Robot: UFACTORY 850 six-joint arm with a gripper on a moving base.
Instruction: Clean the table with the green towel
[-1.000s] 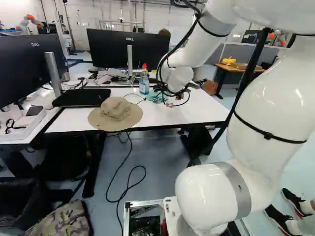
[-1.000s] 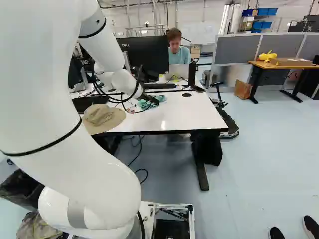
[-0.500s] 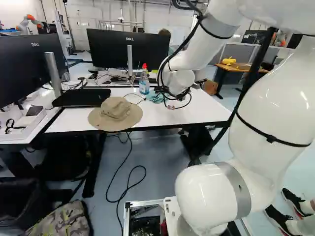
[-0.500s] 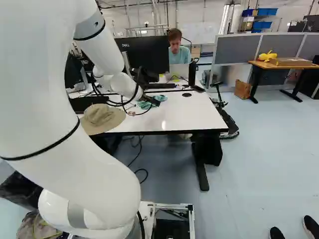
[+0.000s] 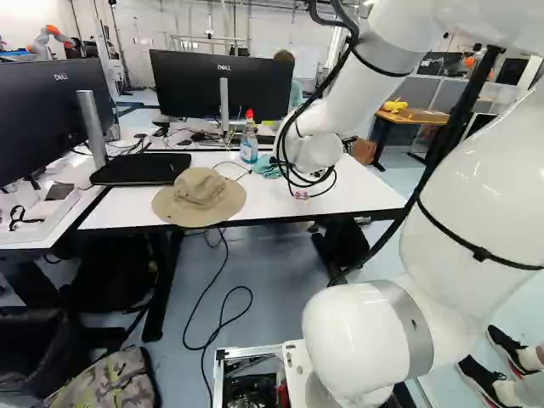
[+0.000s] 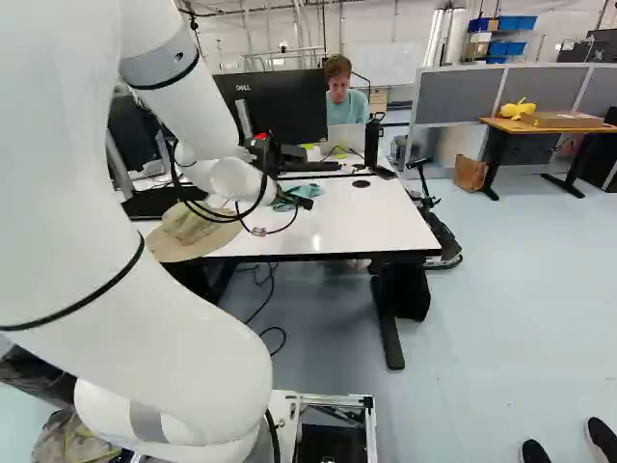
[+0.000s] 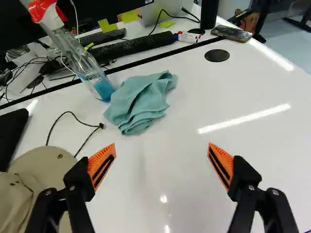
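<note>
Green crumpled cloth towel (image 7: 141, 104), one piece, lies on the white glossy table (image 5: 357, 191). Nearer, our one black gripper (image 6: 301, 202) has its two orange-padded fingers (image 7: 101, 167) released, wide apart; the left base view hides them. One tan brimmed hat (image 5: 200, 191) also sits nearer than the towel, whose long axis slants from hat side toward one dark phone (image 7: 232, 33), well beyond. Just beside it we see one clear, red-topped spray bottle (image 7: 82, 63).
</note>
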